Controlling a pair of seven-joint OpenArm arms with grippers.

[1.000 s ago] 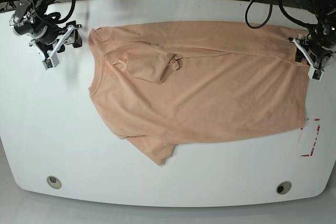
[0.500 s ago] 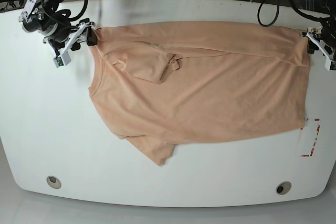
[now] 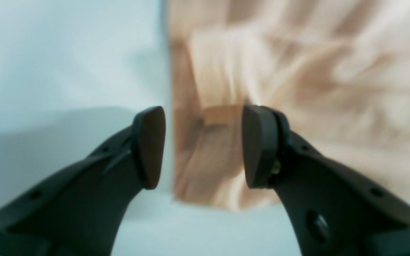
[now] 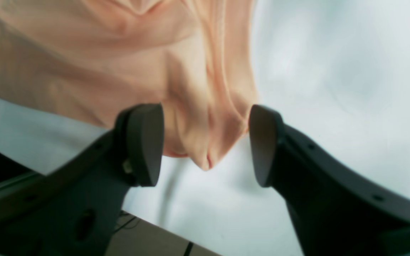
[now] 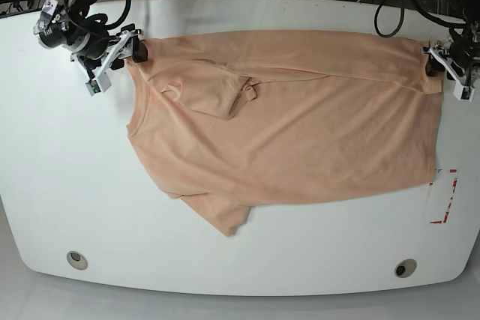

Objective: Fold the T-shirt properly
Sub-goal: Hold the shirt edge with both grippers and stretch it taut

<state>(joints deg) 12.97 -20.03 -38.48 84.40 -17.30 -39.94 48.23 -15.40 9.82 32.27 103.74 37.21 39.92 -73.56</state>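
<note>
Both claws have slid in since the earlier picture and now sit at the far corners of the shirt. My left claw (image 3: 203, 147) is wide, its jaws on either side of the T-shirt (image 5: 285, 125) shoulder tip. My right claw (image 4: 205, 144) is wide too, around the hem corner. Nothing is held yet. I think a claw could pinch only one layer, or miss the thin edge. The shirt lies flat across the middle of the counter (image 5: 67, 177). Only the base view shows the folded-in sleeve; only the wrist views show the cloth between the jaws.
</note>
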